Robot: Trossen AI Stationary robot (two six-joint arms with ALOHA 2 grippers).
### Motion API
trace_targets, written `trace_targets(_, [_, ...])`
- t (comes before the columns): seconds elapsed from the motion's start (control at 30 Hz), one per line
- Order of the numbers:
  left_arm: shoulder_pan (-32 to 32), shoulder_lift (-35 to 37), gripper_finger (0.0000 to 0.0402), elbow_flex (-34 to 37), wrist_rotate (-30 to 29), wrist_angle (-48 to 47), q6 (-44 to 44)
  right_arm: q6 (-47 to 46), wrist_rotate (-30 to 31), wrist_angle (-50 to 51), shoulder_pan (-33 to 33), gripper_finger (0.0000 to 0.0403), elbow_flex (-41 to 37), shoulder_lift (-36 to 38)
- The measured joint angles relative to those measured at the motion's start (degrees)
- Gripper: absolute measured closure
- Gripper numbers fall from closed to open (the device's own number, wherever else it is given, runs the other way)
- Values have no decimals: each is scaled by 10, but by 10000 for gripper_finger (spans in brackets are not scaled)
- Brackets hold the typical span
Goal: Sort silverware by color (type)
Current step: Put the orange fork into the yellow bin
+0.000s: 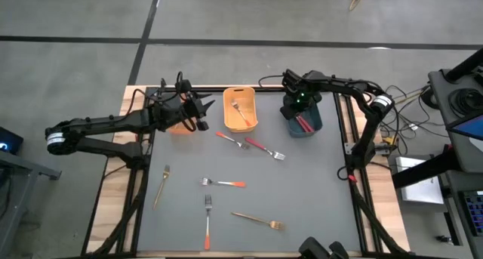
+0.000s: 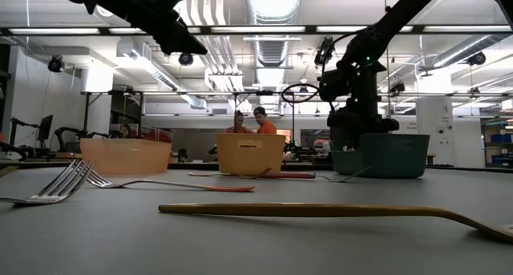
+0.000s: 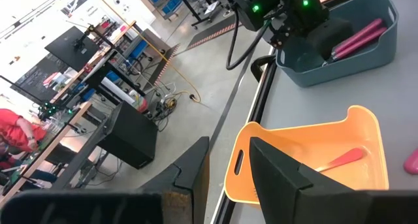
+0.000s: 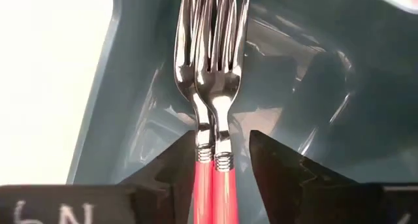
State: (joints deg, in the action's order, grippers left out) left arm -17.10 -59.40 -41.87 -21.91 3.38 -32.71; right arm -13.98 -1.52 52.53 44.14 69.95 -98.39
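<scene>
Two red-pink-handled forks (image 4: 212, 87) lie side by side in the blue-grey bin (image 1: 303, 124), tines against its floor. My right gripper (image 4: 222, 136) points down into that bin, open, with a finger on either side of their handles. My left gripper (image 1: 205, 112) hangs open with nothing between its fingers, above the left orange bin (image 1: 181, 127). The middle orange bin (image 1: 240, 108) holds an orange-handled fork (image 3: 339, 159). Loose on the mat lie two gold forks (image 1: 161, 185) (image 1: 258, 220), a red-pink-handled fork (image 1: 264, 149) and three orange-handled forks (image 1: 230, 140) (image 1: 225, 183) (image 1: 207, 221).
The three bins stand in a row along the mat's far edge. The loose forks are scattered over the mat's middle and near half. Wooden table edges (image 1: 113, 214) flank the grey mat. People stand in the room far behind the table (image 2: 248, 121).
</scene>
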Motion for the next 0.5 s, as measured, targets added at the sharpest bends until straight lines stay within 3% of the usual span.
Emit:
trace_targets(0.23, [0, 0, 310, 0, 0, 0, 4, 3, -4, 5, 0, 261, 20, 19])
trace_targets(0.5, [0, 0, 310, 0, 0, -9, 46, 22, -4, -22, -21, 273, 10, 93])
